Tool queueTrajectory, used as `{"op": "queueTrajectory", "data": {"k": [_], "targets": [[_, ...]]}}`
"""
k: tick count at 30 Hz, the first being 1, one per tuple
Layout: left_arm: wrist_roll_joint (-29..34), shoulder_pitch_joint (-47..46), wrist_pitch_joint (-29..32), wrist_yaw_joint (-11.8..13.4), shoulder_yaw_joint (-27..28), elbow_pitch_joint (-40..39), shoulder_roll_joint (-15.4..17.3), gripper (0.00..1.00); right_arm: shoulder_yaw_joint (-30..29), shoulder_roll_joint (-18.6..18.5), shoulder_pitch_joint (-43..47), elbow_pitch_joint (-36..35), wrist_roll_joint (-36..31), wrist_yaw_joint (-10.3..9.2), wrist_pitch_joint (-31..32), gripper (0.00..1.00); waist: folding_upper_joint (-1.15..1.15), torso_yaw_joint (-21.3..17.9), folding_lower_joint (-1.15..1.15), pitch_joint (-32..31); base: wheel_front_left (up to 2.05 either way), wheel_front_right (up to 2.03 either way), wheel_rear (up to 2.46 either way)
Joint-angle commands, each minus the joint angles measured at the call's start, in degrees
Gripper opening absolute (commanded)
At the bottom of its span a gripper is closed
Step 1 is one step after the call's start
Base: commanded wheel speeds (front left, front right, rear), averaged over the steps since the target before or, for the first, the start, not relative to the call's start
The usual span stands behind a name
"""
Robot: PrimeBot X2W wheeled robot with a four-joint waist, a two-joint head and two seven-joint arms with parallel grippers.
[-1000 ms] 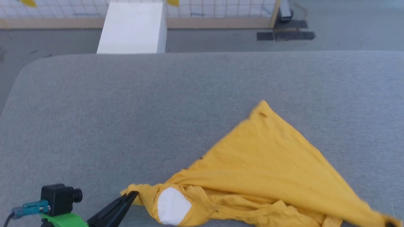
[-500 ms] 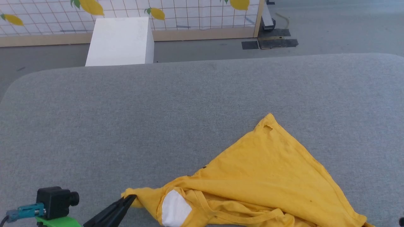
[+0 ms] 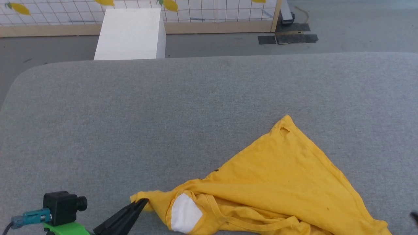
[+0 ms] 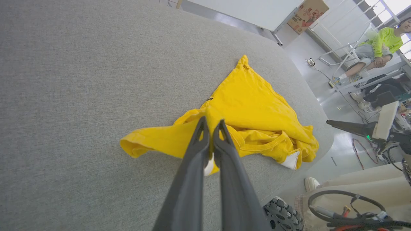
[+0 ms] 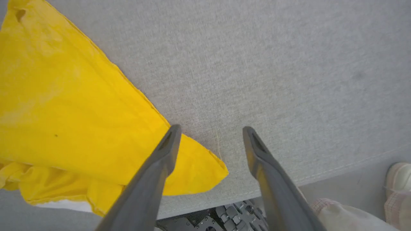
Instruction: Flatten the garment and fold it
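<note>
Head cam: high, facing forward-down across the grey padded surface [image 3: 196, 98], floor beyond. Left wrist cam: low, close, sighting along the left gripper [image 4: 212, 121] onto the garment [image 4: 253, 106]. Right wrist cam: looks down, probably steeper, at garment's near corner. All share garment and surface.

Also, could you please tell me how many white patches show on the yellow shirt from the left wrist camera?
2. One white patch peeks out between the fingers of the left hand; the other patch sits on the shirt's bunched end, toward that view's right. Folds may hide more.
</note>
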Motion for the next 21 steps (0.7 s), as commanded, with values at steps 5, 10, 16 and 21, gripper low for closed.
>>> {"op": "queueTrajectory", "data": {"k": [5,10,16,21], "targets": [[1.35,-2.07,-0.74,-1.81,0.28,0.42,-0.86,0.00,1.68,-4.20,-9.09,-10.83,-1.47,-0.08,1.66,1.00,0.00,2.07,0.00,3.22,0.00,0.00,0.00],[2.12,-4.20,-0.08,-3.75,0.25,1.03,-1.31,0.00,11.68,-4.82,-20.71,-7.34,-5.59,-0.08,1.14,1.00,0.00,4.00,0.00,6.36,0.00,0.00,0.00],[2.85,-7.44,1.66,-6.32,-0.31,2.24,-2.45,0.00,20.27,-5.21,-30.52,4.62,-9.38,-0.08,1.37,1.00,0.00,7.28,0.00,9.73,0.00,0.00,0.00],[3.10,-9.70,2.62,-8.13,-0.56,3.81,-3.43,0.00,24.10,-5.14,-34.47,11.58,-11.38,-0.08,2.53,1.00,0.00,10.05,0.00,12.36,0.00,0.00,0.00]]}}
